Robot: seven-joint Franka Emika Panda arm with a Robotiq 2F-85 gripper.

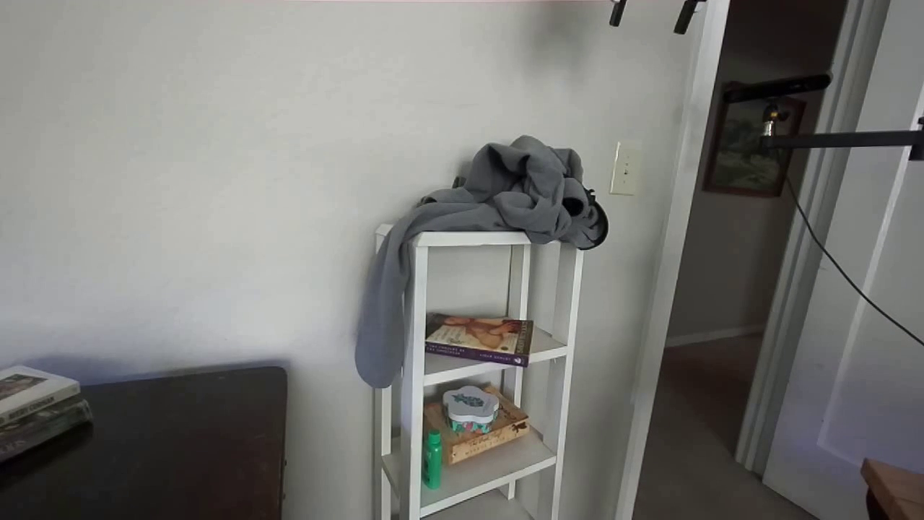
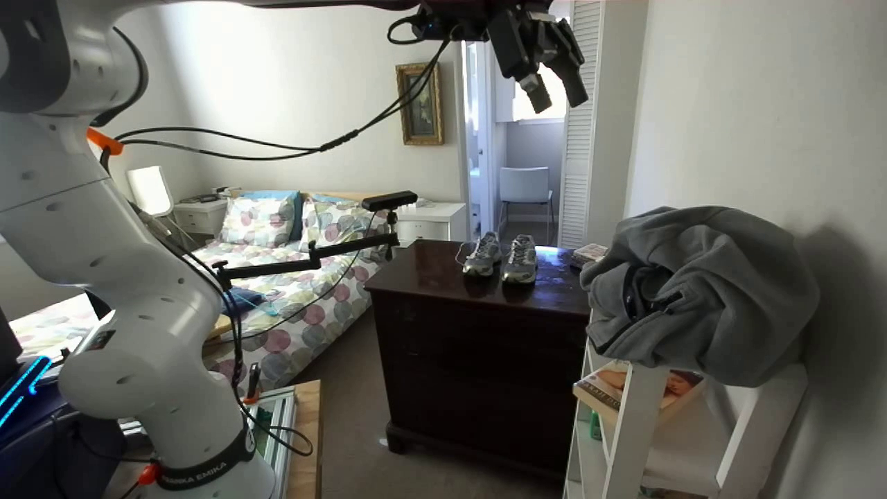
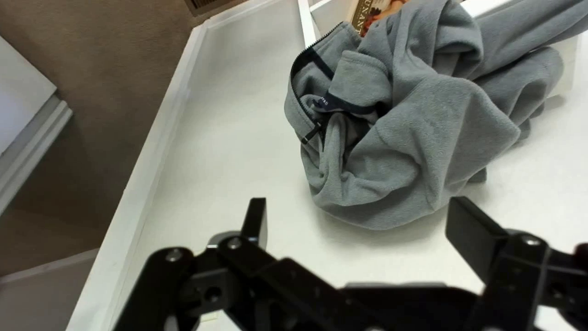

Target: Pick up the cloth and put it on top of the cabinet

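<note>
The cloth is a grey fleece garment with a dark zip. It lies bunched on top of a white shelf unit (image 1: 415, 325), which also shows in an exterior view (image 2: 632, 430). The cloth shows in both exterior views (image 1: 527, 184) (image 2: 721, 291), and one part hangs down the shelf's side. In the wrist view the cloth (image 3: 413, 133) lies ahead of the fingertips. My gripper (image 3: 360, 220) is open and empty, with its fingers wide apart. It hangs well above the cloth and apart from it, at the top of both exterior views (image 1: 651, 16) (image 2: 558, 100).
A dark dresser (image 2: 478, 360) bears grey shoes (image 2: 520, 260) and books (image 1: 36, 404). The shelves hold a book (image 1: 480, 336), a green bottle (image 1: 432, 460) and a tin on a wooden box (image 1: 487, 440). A wall stands behind the shelf. A camera arm (image 2: 312, 260) sticks out.
</note>
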